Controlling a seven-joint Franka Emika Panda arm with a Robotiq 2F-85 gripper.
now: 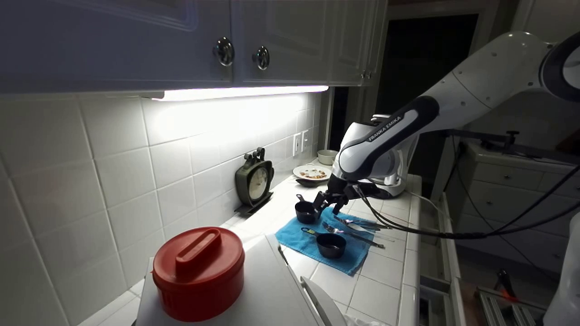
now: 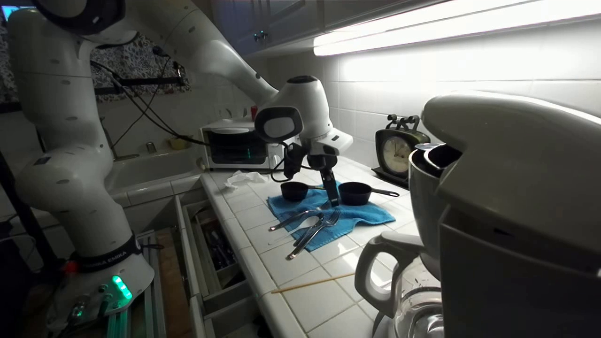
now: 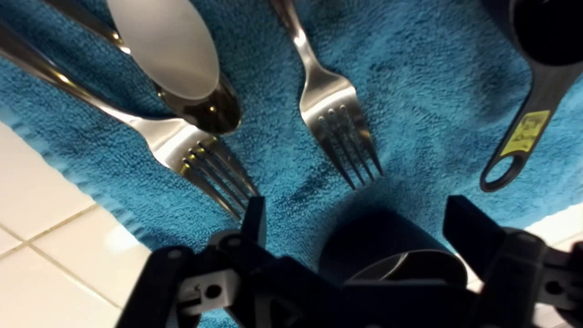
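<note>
"How does the gripper (image 3: pixel 355 217) stand?"

"Its two fingers are spread wide, and nothing is gripped. It points down above the blue towel (image 3: pixel 423 114)."

"What's nearest to it?"

"A black cup (image 3: pixel 375 239). In the wrist view it shows between the fingers, partly hidden by the gripper's body. In both exterior views it sits just beside a finger, at the towel's edge; I can't tell whether they touch."

"And the forks?"

"One fork (image 3: pixel 324 91) lies ahead of the fingers, tines pointing back toward the gap between them. A second fork (image 3: pixel 168 141) has its tine tips near one fingertip."

"Where are the spoons?"

"Farther out from the gripper, beside that second fork. A white spoon (image 3: pixel 168 50) lies on top of a metal spoon (image 3: pixel 223 109), whose rounded end is by the fork's head."

"Any other cup?"

"A labelled cup (image 3: pixel 546 32), black too, sits out on the opposite side, its handle pointing back toward the gripper."

"And farther off?"

"In an exterior view a white plate (image 1: pixel 298 170) with food bits sits beyond the gripper; a lidded red tub (image 1: pixel 199 271) stands well apart on the near side."
</note>
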